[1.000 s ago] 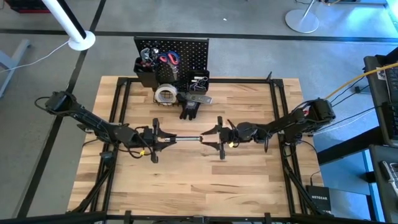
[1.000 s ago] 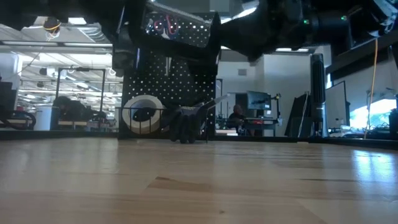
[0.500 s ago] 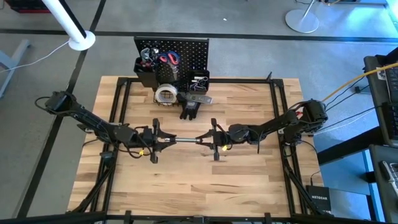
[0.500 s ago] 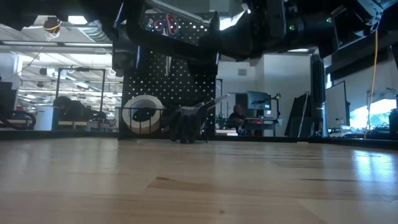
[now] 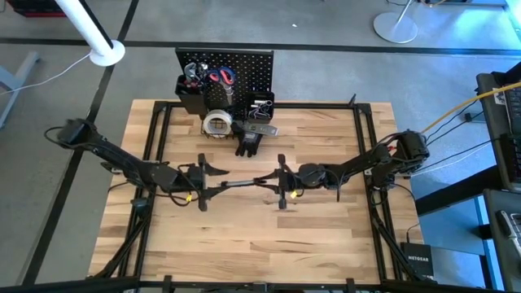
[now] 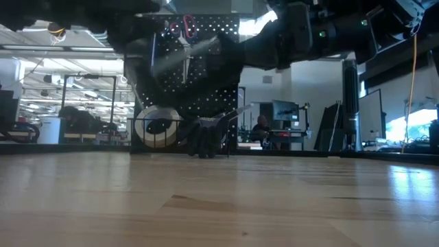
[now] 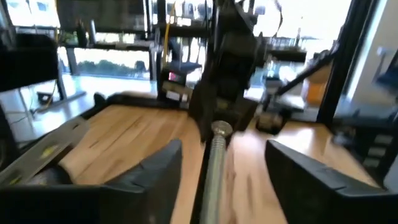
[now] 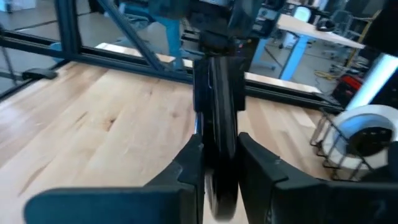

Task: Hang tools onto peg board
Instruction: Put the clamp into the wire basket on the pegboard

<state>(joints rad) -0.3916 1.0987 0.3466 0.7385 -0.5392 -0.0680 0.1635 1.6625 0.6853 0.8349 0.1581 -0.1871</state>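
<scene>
Midtable, right pincer [image 5: 269, 180] clamped on C-clamp [image 5: 244, 183], left pincer [image 5: 213, 181] parted.

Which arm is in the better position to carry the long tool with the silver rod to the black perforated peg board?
Right. The right gripper is shut on the tool, while the left gripper fingers stand open around its silver rod. The peg board lies beyond both.

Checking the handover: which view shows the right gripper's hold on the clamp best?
Right wrist view: the right gripper pinches the black C-clamp. High view shows it small between both grippers; low view its blurred rod between dark arms; left wrist its screw end.
</scene>
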